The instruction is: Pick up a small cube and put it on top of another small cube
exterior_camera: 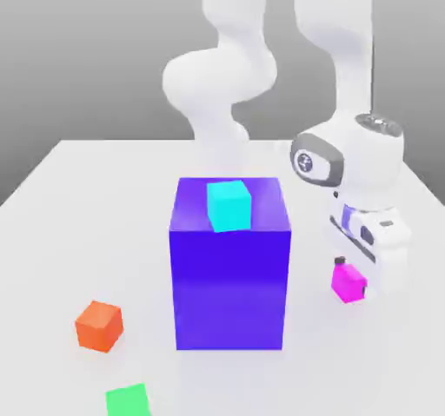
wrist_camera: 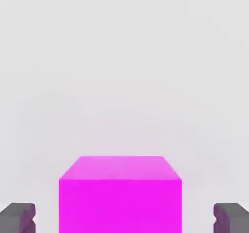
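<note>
- Progress: early, at the pick stage by my read. Magenta cube [exterior_camera: 348, 282] sits low at the desk [exterior_camera: 52, 232], between the fingers [wrist_camera: 19, 218] of the hand [wrist_camera: 124, 220]. No stack made.
- Cube location: exterior view's right, well apart from the blue-violet block [exterior_camera: 229, 288].
- Done, as far as I can judge: arm [exterior_camera: 358, 158] is lined up over the cube, one finger on each side of it.
- Left: finish the grip, lift, carry over, set down on another small cube, let go, back off.
- Destination: task doesn't name it. Candidates: cyan cube [exterior_camera: 229, 206] on top of the block, orange cube [exterior_camera: 99, 326] and green cube [exterior_camera: 129, 401] on the desk. Can't tell which from here.
- If it's the cyan one, the lift has to clear the block with margin. A low carry risks clipping the block or knocking the cyan cube off; it sits close to the block's front edge.
- Hand state: fingers apart, wider than the cube. Hand view has a gap on both sides, so not clamped, nothing held.
- Contact: none that I can make out in the hand view. Exterior view has the fingertips right beside the cube.
- Alignment: cube faces look square to the fingers, slightly nearer one finger than the other. Closing should centre it, maybe with a small nudge.
- Next: close fully, confirm grip before going up.
</note>
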